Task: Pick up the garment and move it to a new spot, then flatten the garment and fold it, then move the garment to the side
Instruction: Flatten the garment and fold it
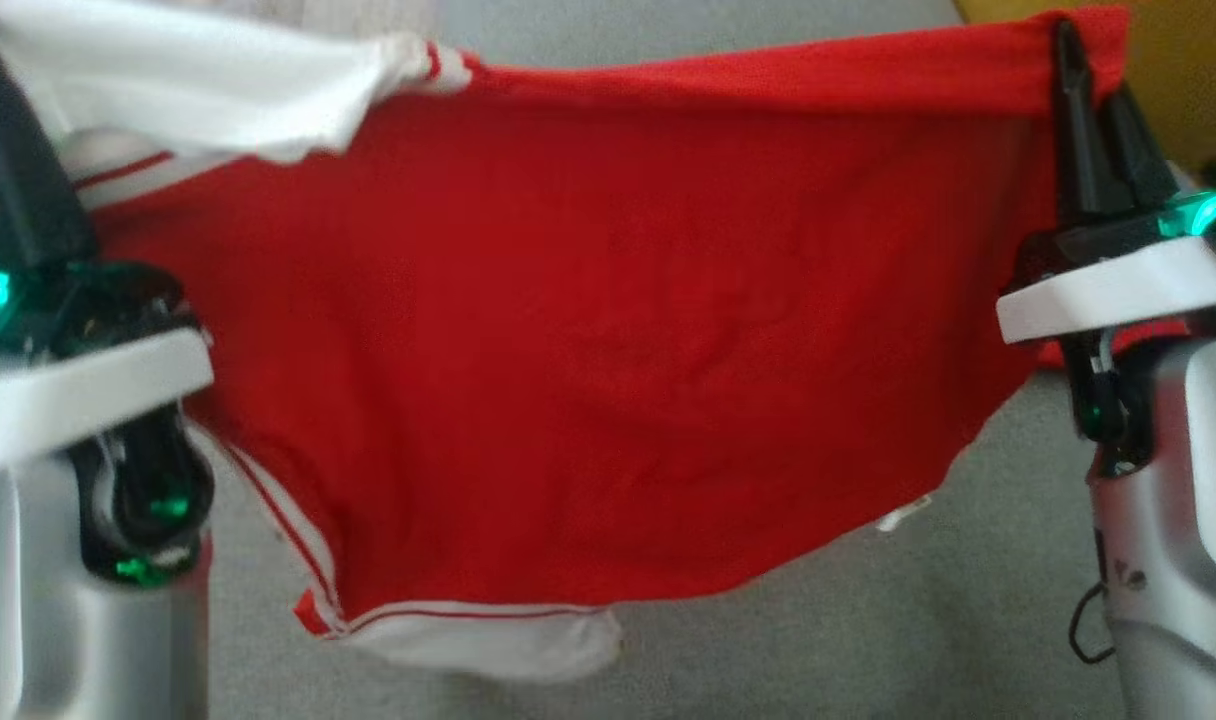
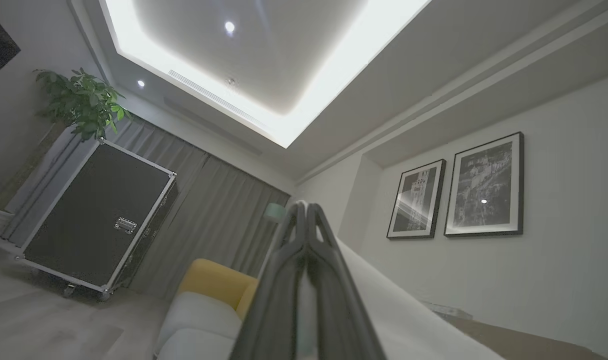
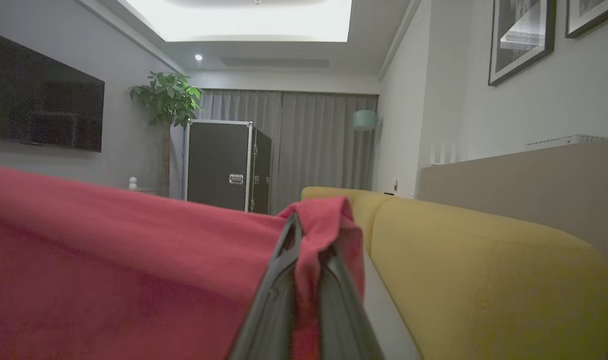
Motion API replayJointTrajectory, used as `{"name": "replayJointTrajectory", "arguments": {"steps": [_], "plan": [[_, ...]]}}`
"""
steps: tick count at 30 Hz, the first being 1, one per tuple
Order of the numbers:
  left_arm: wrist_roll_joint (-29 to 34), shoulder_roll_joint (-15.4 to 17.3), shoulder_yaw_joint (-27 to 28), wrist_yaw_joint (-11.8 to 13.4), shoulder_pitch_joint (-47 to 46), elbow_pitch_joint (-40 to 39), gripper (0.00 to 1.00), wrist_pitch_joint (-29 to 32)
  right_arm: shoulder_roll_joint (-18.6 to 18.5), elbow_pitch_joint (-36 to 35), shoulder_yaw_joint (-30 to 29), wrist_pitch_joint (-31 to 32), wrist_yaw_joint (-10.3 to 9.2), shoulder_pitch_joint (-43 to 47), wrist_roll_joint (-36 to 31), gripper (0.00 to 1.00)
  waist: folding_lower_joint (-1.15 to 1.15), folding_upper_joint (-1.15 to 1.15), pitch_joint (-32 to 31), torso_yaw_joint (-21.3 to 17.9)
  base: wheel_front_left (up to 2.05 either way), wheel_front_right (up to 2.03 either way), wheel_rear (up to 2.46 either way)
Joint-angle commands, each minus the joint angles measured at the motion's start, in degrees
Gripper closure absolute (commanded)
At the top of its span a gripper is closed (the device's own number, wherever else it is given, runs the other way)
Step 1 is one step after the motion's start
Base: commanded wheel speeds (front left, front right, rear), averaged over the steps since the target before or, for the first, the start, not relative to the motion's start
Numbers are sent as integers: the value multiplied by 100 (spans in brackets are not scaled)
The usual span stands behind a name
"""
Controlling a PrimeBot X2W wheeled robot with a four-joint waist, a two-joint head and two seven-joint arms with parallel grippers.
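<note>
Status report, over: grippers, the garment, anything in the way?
Garment hangs spread between grippers. Left gripper shut on its white end, right gripper shut on its red edge. Yellow sofa close beside right gripper.

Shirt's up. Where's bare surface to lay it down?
Bare grey surface lies below the garment hem; a narrow strip shows above its top edge, left of the yellow sofa. Behind the hanging cloth is hidden. The left gripper and right gripper crowd both sides.

Softly textured grey surface
</note>
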Motion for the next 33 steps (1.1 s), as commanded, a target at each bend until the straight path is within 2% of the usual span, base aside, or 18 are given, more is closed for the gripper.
{"name": "replayJointTrajectory", "arguments": {"steps": [1,5,9,14,17,20,26,29,33], "plan": [[29,244,165,26,-496,16,100,147,60,-144,71,193,-5,-264,-44,100,0,0,174,-21,0,0,0],[-33,512,184,-31,-1281,768,100,495,-32,194,192,541,-5,-941,14,100,0,0,847,-5,0,0,0],[68,776,41,-283,-2568,1938,100,634,-285,1072,409,552,-5,-2131,14,100,0,0,1557,109,0,0,0],[375,1000,-204,-569,-4321,3455,100,360,-452,2546,687,-92,-5,-3914,-166,100,0,0,2161,266,0,0,0],[547,1047,-307,-664,-5183,4138,100,-70,-430,3346,517,-737,-5,-4831,-444,100,0,0,2351,372,0,0,0],[614,1003,-488,-740,-5675,4661,100,-440,-375,3932,251,-1128,-5,-5379,-742,100,0,0,2425,488,0,0,0],[448,851,-959,-803,-5632,5289,100,-774,-352,4515,34,-1257,-5,-5259,-1075,100,0,0,2456,690,0,0,0],[234,831,-1421,-806,-5178,5398,100,-829,-406,4740,3,-1259,-5,-4825,-1061,100,0,0,2408,779,0,0,0],[-108,926,-1891,-807,-4365,5528,100,-866,-429,5532,228,-1256,-5,-4237,-998,100,0,0,2232,842,0,0,0]]}}
